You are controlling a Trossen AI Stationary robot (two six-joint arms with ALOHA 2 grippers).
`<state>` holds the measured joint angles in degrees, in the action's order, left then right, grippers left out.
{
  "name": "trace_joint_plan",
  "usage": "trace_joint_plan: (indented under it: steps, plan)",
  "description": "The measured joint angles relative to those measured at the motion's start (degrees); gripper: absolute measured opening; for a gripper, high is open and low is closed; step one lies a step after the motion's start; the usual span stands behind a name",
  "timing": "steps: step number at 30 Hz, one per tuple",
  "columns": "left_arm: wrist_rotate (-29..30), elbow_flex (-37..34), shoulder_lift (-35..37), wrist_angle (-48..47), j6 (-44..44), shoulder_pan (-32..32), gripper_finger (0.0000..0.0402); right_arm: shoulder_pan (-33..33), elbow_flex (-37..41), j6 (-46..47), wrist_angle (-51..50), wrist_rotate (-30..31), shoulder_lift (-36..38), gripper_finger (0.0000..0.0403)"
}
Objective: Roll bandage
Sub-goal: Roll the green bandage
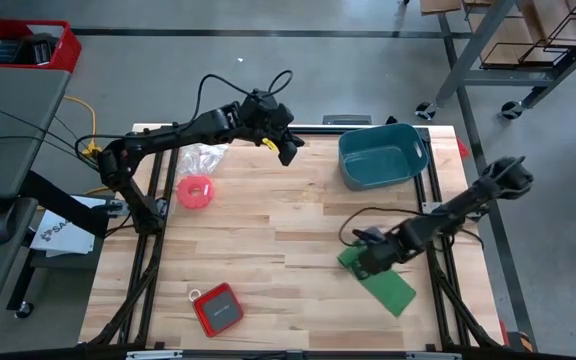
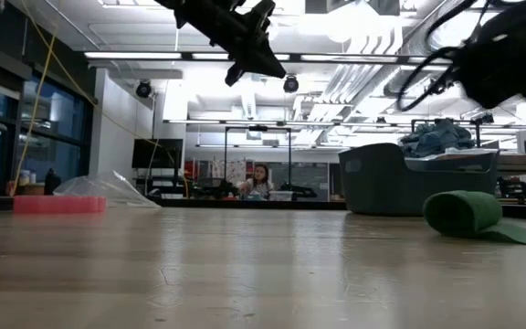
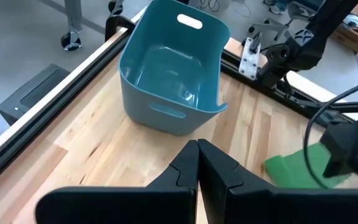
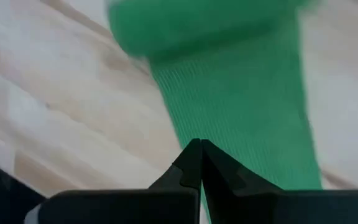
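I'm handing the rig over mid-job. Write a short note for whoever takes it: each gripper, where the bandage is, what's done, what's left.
Left gripper: fingers shut, empty, raised above the table's far side near the teal tub.
Right gripper: fingers shut, low over the bandage at the table's near right; whether it touches is unclear.
Bandage: partly rolled. The low view shows a stubby roll with a flat tail still lying on the table.
Done: roll started.
Left: roll up the remaining flat tail.
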<state>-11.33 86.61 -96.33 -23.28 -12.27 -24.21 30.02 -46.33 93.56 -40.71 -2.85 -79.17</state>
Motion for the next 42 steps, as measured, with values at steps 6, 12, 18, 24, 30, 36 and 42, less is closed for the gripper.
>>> trace_joint_plan:
  steps: [6, 12, 18, 24, 30, 36, 42]
  plan:
    - [-0.01, 0.0, -0.18, 0.01, 1.79, 0.52, 0.0, 8.12, 0.35, 9.82, -2.22, -2.81, 1.2, 0.0]
    - [-0.02, 0.04, -1.07, -1.07, 1.75, 1.2, 0.0, 17.33, 4.37, 23.83, 5.5, -6.15, -1.17, 0.0]
    - [-0.52, 0.07, -3.56, -1.29, -0.08, 2.8, 0.0, 21.28, 4.74, 30.37, 5.67, -6.3, -1.32, 0.0]
    - [-0.7, 0.07, -7.11, -2.0, -2.54, 5.31, 0.0, 22.55, 5.07, 30.47, 5.99, -6.84, -2.03, 0.0]
    - [-0.7, 0.07, -10.31, -2.75, -2.65, 8.16, 0.0, 22.53, 6.93, 30.51, 8.36, -7.16, -4.42, 0.0]
    - [-0.28, 0.07, -11.09, -2.76, -2.67, 10.25, 0.0, 22.54, 7.8, 30.5, 11.94, -8.09, -6.33, 0.0]
    - [-0.09, 0.07, -11.12, -2.04, -6.02, 10.91, 0.0, 23.45, 7.8, 30.49, 11.82, -10.76, -6.37, 0.0]
